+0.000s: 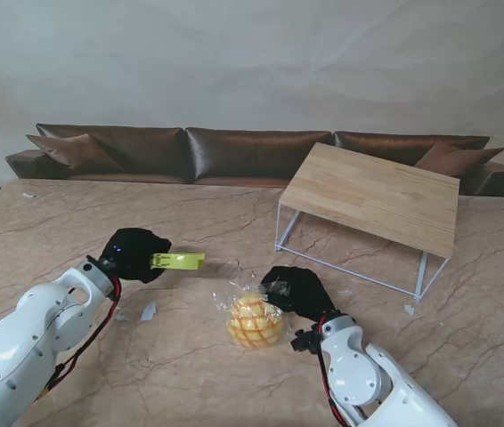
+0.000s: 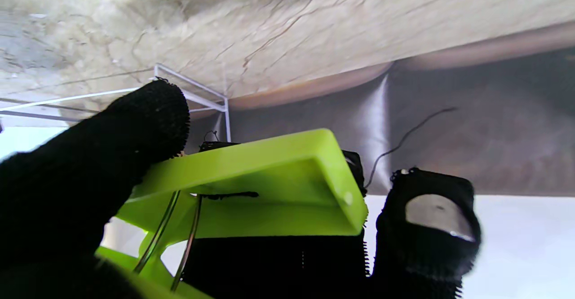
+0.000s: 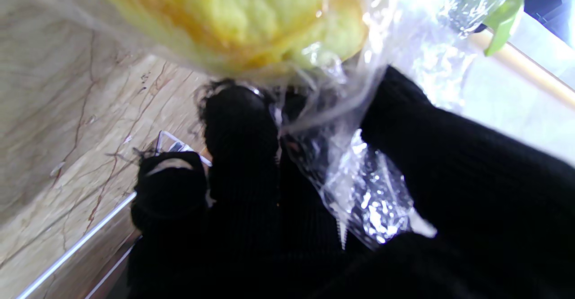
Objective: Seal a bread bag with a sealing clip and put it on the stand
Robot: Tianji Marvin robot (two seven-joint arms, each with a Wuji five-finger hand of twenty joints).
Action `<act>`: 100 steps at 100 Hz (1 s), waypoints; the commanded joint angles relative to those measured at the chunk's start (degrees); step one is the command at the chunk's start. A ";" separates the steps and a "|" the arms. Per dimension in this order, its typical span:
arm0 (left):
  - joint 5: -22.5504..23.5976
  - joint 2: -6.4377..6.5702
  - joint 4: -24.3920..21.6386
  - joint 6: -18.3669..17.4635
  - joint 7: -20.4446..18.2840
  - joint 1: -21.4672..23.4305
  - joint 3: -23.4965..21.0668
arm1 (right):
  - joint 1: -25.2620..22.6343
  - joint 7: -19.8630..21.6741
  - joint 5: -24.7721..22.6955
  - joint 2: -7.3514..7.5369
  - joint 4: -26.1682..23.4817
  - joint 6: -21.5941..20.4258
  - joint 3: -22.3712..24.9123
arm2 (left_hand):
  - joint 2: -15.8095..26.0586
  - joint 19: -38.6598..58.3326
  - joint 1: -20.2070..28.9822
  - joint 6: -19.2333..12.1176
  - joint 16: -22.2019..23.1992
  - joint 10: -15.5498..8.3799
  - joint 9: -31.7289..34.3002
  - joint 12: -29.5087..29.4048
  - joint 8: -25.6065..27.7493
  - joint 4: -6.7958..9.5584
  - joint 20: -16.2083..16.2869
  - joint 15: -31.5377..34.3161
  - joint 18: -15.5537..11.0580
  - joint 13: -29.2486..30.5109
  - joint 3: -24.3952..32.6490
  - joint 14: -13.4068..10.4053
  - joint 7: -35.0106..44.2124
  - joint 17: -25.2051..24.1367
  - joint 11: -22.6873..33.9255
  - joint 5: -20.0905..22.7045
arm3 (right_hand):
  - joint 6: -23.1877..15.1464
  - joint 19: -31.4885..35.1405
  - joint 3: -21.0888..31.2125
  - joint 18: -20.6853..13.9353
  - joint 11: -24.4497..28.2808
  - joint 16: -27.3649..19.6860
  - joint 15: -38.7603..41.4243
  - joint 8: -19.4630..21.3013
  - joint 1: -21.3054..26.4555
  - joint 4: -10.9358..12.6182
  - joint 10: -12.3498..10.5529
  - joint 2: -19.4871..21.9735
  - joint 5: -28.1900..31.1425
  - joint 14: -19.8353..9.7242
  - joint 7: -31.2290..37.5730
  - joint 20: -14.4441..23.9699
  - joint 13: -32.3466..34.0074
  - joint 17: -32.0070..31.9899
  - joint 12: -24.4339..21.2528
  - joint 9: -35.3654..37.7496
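One clip (image 1: 178,261), one bread bag (image 1: 254,320), one stand (image 1: 372,195).

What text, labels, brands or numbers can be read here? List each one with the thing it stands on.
None can be read.
Sealing clip in the left robot hand: plain green, no marking visible.
Bread bag held by the right robot hand: clear film, no print visible.
Stand: bare wood top, no label.

Lime clip (image 1: 178,261) aloft; clear bread bag (image 1: 254,320) unsealed; wooden stand (image 1: 372,196) bare
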 commanded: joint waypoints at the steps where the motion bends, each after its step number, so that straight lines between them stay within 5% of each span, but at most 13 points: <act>1: 0.60 -0.24 -1.85 -0.96 0.21 -0.43 0.72 | -0.78 0.16 0.24 -0.17 -0.74 -0.29 0.02 | 4.58 6.08 11.67 -13.44 5.12 -3.83 8.74 2.84 1.98 -1.00 1.33 15.19 2.38 11.28 7.41 -5.51 17.14 1.61 12.02 8.67 | 0.05 2.26 0.82 -0.16 1.78 0.49 0.93 -0.22 0.69 0.85 0.64 0.57 1.71 -0.30 0.64 -0.14 1.74 0.45 0.06 2.54; 100: 13.53 2.35 -9.37 -2.64 -1.75 -4.39 10.76 | -1.31 1.39 1.53 -0.07 -3.04 0.59 -0.31 | 4.81 5.58 10.49 -15.64 5.13 -5.36 8.67 3.72 3.04 -1.08 0.19 14.82 1.20 11.28 7.29 -5.72 16.58 1.62 11.49 8.21 | 5.21 1.80 1.29 0.02 3.91 2.32 4.80 -2.15 0.70 0.80 2.65 0.36 2.49 0.41 0.19 -0.91 3.48 2.40 1.96 3.88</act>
